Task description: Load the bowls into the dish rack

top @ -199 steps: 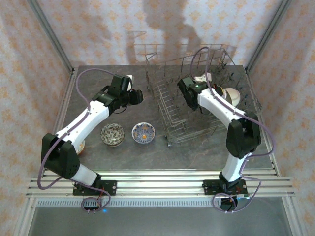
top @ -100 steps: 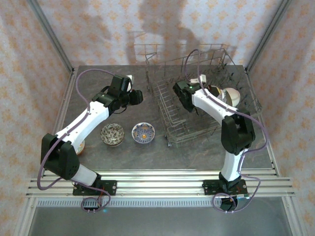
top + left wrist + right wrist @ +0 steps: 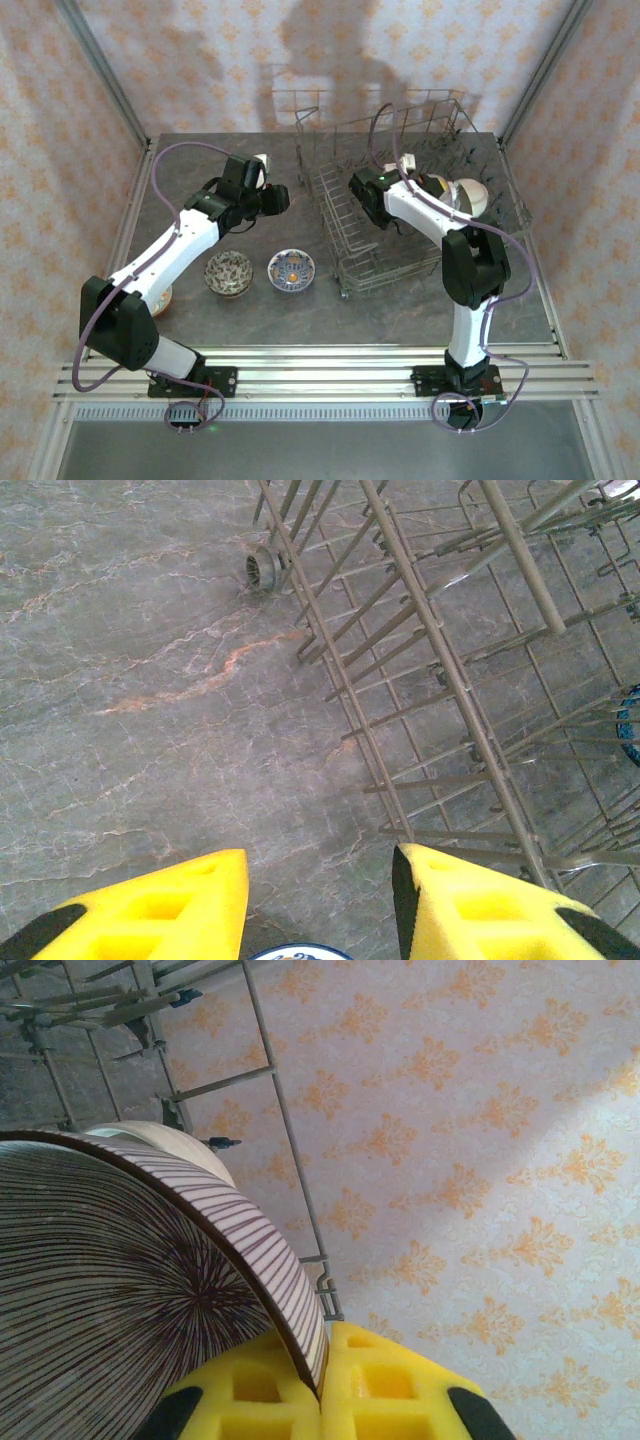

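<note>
I have the left arm [image 3: 170,245] stretched from its base up and to the right across the tabletop [image 3: 400,310], with the wrist bent over beside the rack [image 3: 345,215]. The left fingers [image 3: 318,870] point down at bare grey stone, with the rack's wires just to their right. They stand apart, and a sliver of a blue-edged rim [image 3: 290,953] shows between them at the bottom of the wrist view. They are not grasping it.

The right arm [image 3: 470,270] rises from its base to a high elbow. Its forearm then reaches back and left over the rack. The right fingers [image 3: 322,1360] are clenched on the rim of the striped bowl [image 3: 110,1300], one inside the rim and one outside. That bowl is pale, with thin dark brown lines fanning out from its centre and a dark edge. It sits tilted among the rack's upper wires, and the wallpapered wall [image 3: 480,1160] is behind it.

A cream bowl [image 3: 165,1140] sits just behind the striped bowl, inside the rack. On the tabletop left of the rack, a patterned bowl [image 3: 229,273] and a blue bowl [image 3: 291,270] with an orange centre stand upright side by side. A third bowl [image 3: 163,297] is half hidden by the left arm.
</note>
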### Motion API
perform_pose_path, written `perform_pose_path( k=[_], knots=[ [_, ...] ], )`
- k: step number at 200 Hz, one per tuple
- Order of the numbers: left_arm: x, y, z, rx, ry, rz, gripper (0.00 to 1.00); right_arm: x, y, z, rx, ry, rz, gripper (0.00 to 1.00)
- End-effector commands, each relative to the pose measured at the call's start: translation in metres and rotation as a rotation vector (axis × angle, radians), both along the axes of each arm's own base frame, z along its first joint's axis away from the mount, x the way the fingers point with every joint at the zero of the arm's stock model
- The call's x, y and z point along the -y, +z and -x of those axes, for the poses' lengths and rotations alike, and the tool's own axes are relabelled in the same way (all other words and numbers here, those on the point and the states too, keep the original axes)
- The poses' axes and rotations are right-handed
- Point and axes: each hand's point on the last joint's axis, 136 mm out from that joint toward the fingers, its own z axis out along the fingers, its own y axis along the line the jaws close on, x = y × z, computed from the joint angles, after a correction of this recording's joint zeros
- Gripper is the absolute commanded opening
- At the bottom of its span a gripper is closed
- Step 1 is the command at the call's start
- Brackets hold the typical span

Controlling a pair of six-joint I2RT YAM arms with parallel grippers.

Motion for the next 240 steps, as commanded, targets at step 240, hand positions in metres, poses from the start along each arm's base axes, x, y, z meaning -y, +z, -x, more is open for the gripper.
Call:
perform_pose_path(
  k=[240],
  knots=[
    [-0.004,0.013,-0.004,0.048,0.024,0.025,0.43,-0.022,-0.039,0.0,-0.107,0.039,-0.033,0.12]
  ],
)
